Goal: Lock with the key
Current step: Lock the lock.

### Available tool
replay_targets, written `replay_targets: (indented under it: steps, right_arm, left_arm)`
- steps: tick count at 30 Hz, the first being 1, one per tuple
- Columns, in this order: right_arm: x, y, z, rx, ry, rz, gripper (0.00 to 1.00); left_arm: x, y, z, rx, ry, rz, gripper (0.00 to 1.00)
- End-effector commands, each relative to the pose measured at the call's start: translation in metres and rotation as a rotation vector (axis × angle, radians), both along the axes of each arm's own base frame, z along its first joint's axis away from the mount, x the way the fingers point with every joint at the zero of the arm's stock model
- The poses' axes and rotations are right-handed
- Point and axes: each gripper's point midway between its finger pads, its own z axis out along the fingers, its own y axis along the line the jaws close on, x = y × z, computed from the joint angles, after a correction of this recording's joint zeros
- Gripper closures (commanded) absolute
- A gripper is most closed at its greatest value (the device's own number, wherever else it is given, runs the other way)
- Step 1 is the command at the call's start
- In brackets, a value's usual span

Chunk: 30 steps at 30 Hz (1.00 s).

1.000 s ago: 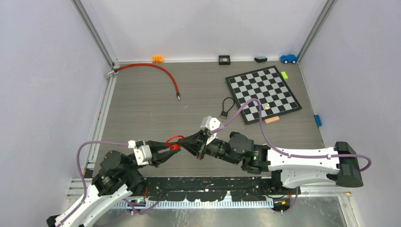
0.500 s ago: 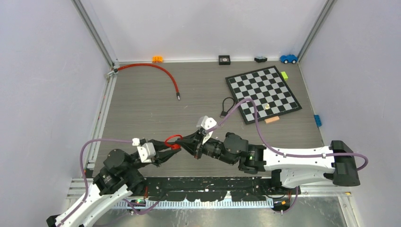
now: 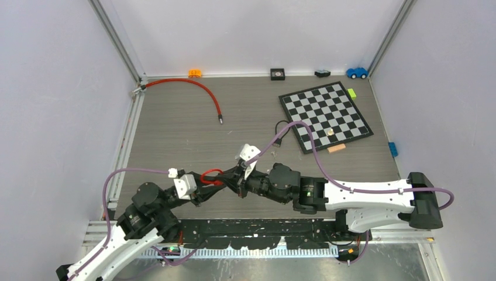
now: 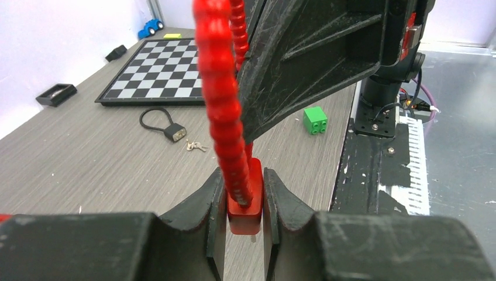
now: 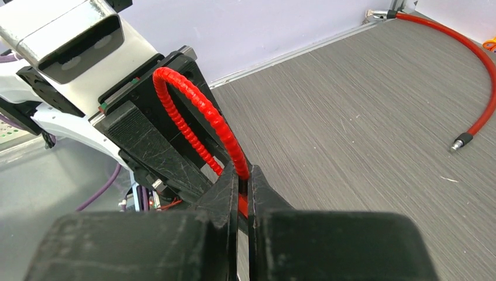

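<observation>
The red cable lock (image 4: 245,208) is grasped by its body between the left pincer's (image 4: 244,186) fingers, its loop (image 5: 196,108) arching above them. The right pincer (image 5: 243,175) is clenched tight and meets the lock head-on; what it pinches is the lock's loop. Beyond both, a black padlock (image 4: 169,130) lies on the table (image 4: 88,158).

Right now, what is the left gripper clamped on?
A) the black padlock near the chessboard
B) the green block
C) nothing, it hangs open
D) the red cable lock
D: in the left wrist view the left gripper pinches the red cable lock at its base, while the black padlock and the green block lie apart from it.
</observation>
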Motion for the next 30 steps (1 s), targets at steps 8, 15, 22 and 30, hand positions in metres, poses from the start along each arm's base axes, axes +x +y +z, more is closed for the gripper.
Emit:
replay_targets:
  steps: [8,15,22,30]
  right_arm:
    - [-0.028,-0.029,-0.014,-0.098,0.011,0.084,0.60]
    - [-0.025,-0.064,0.008,-0.036,-0.033,0.050,0.33]
    - [-0.018,-0.088,-0.006,-0.039,-0.070,0.004,0.32]
    - [-0.011,-0.097,0.003,-0.064,-0.194,-0.012,0.34]
  left_arm:
    - [-0.009,0.011,0.080,-0.252,-0.142,0.005,1.00]
    - [-0.011,0.011,0.080,-0.263,-0.136,-0.003,1.00]
    - [-0.004,0.020,0.104,-0.406,-0.058,0.049,1.00]
    - [0.003,0.015,0.128,-0.590,0.252,0.027,1.00]
